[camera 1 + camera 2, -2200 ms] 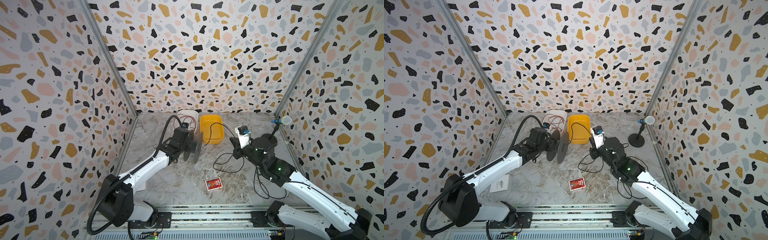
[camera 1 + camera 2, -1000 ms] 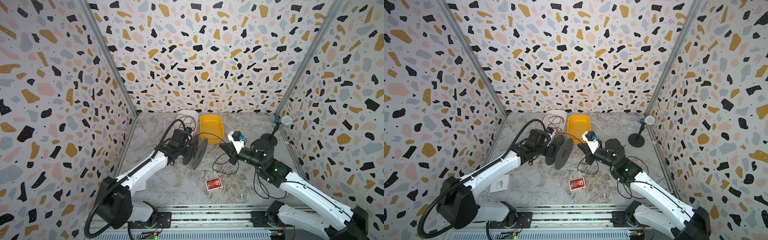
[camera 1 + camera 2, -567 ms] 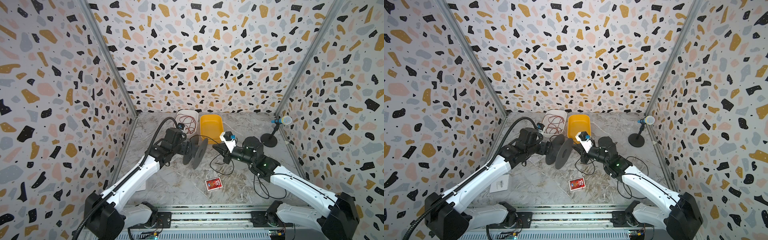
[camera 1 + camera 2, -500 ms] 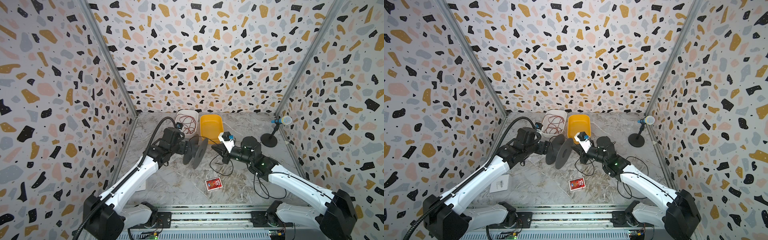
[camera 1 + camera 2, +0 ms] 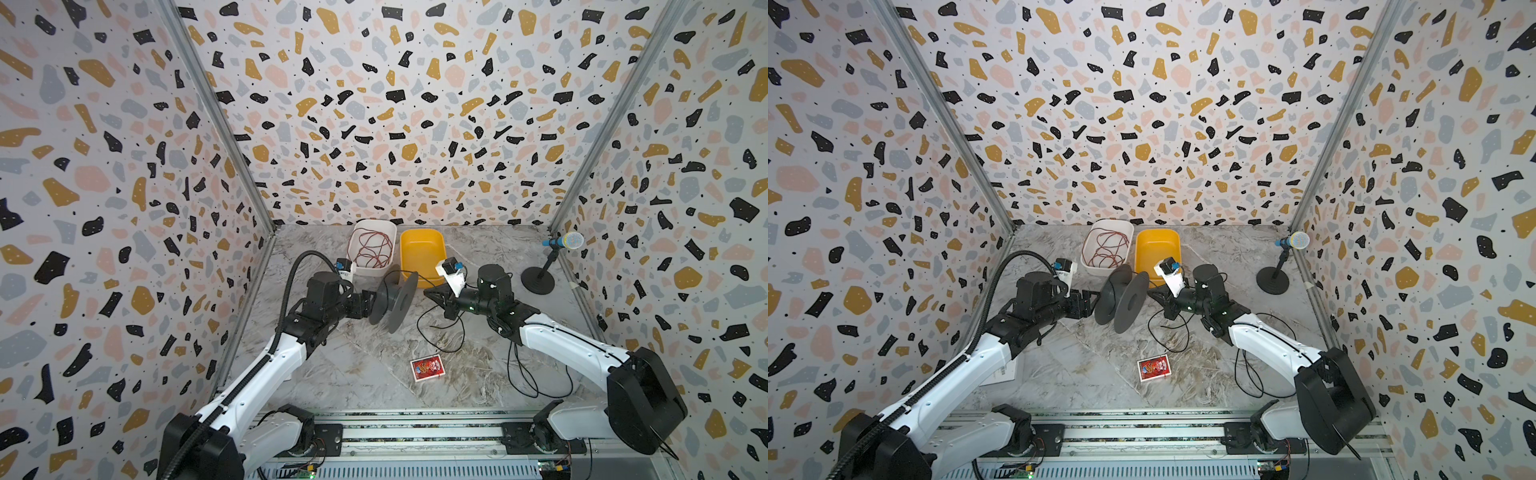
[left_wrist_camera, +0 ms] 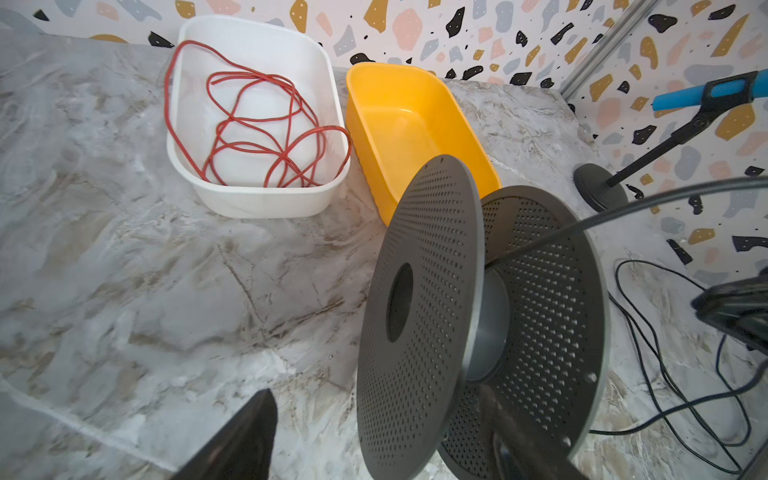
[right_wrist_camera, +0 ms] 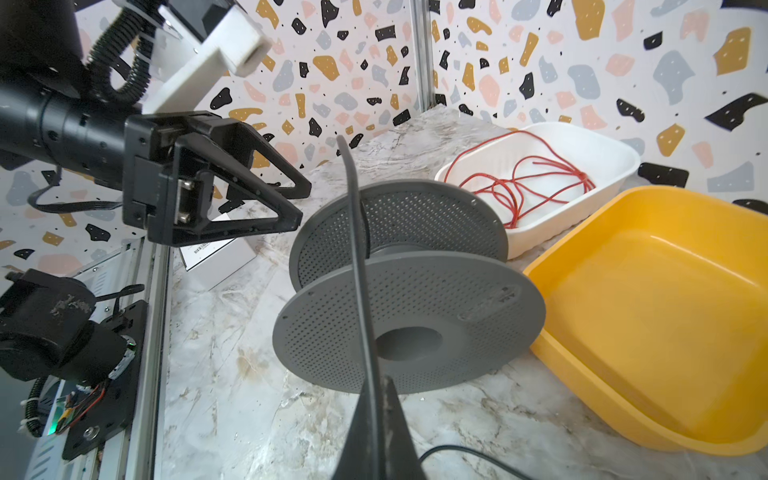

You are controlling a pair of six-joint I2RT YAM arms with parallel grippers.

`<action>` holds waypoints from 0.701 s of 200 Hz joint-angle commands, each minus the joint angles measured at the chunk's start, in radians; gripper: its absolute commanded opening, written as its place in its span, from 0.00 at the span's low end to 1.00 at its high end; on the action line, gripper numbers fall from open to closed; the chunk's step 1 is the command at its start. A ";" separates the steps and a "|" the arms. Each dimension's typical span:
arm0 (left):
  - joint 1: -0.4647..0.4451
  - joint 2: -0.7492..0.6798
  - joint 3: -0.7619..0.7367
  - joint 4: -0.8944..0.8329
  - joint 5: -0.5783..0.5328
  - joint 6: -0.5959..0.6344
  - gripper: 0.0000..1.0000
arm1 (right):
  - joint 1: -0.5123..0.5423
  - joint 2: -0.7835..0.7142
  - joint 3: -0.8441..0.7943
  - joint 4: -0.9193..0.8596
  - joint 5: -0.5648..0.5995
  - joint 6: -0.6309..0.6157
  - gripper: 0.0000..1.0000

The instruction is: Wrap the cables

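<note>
Top views high, downward; wrist views close, sharing spool [image 6: 424, 374]

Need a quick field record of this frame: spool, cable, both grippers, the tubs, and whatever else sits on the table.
spool: dark grey, perforated flanges, on the table beside the yellow tub
black cable: runs from the right gripper over the spool; slack loops on table
left gripper: open, close beside spool, nothing held
right gripper: shut on black cable
white tub: holds red-brown wire
yellow tub: empty
other: red card pack; microphone on stand
</note>
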 commanded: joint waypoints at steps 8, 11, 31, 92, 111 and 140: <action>-0.003 0.014 -0.012 0.150 0.057 -0.019 0.77 | -0.011 0.026 0.009 0.028 -0.048 0.029 0.00; -0.005 0.018 -0.012 0.152 0.058 -0.018 0.76 | -0.011 0.030 0.010 0.028 -0.048 0.029 0.00; -0.020 0.040 -0.010 0.181 0.057 -0.013 0.76 | -0.014 0.046 0.011 0.029 -0.047 0.035 0.00; -0.089 0.112 -0.006 0.274 -0.009 0.056 0.67 | -0.020 0.081 0.023 0.029 -0.025 0.044 0.00; -0.091 0.142 0.006 0.295 -0.038 0.067 0.60 | -0.025 0.093 0.032 0.030 -0.023 0.052 0.00; -0.091 0.180 0.024 0.328 -0.046 0.079 0.53 | -0.028 0.109 0.044 0.032 -0.030 0.055 0.00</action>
